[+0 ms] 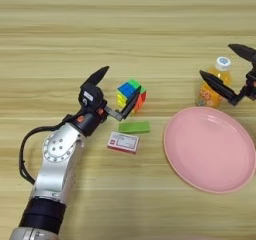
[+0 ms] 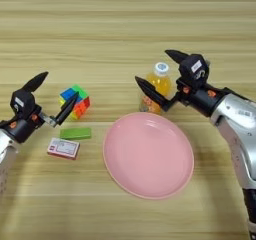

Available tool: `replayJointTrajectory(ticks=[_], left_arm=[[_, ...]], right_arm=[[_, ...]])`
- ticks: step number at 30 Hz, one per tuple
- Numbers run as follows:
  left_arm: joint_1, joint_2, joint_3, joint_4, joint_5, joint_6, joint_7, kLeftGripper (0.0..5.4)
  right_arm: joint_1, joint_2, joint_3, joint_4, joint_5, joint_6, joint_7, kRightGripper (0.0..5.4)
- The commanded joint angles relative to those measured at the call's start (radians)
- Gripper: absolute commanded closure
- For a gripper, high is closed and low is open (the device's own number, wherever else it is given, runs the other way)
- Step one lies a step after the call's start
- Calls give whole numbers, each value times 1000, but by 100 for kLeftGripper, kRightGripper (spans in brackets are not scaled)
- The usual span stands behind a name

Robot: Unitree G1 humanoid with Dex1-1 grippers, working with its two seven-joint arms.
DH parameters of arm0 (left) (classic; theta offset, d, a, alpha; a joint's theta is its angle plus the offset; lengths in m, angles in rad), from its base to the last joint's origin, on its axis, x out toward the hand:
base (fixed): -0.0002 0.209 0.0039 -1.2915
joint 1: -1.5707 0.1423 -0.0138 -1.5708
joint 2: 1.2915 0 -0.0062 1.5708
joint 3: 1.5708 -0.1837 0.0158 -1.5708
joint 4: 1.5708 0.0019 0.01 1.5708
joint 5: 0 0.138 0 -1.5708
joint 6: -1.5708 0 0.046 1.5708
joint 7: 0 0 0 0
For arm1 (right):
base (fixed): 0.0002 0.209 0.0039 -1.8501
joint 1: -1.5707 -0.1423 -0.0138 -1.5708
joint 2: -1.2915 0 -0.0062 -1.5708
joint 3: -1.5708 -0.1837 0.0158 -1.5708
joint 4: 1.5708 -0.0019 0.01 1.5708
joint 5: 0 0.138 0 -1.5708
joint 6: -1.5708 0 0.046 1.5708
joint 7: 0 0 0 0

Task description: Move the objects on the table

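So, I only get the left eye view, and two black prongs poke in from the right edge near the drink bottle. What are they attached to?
Observer: They are the fingers of the right claw. Behind it a silver arm runs down the right side of the right eye view.
Operator: Is it gripping the small orange-drink bottle with the white cap?
Observer: No. The claw is open wide, with one finger on each side of the bottle.
Operator: My view cuts off the large round pink plate. Is it whole?
Observer: Yes. The right eye view shows its full rim, with light wooden table beyond it.
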Motion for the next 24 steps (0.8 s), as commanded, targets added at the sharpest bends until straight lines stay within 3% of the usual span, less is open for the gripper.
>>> replayJointTrajectory(ticks=[1,12,17,24], left_arm=[[-12,6,2,9,9,-11,0,1],[-9,6,4,10,5,-14,-6,1],[-10,6,3,10,4,-15,-7,1],[-12,4,3,15,3,-18,-8,0]], right_arm=[[-11,22,18,52,-41,6,-35,0],[-46,56,23,192,-96,-10,-86,0],[-52,76,25,228,-52,56,-55,0],[-89,103,-3,281,15,125,-40,73]])
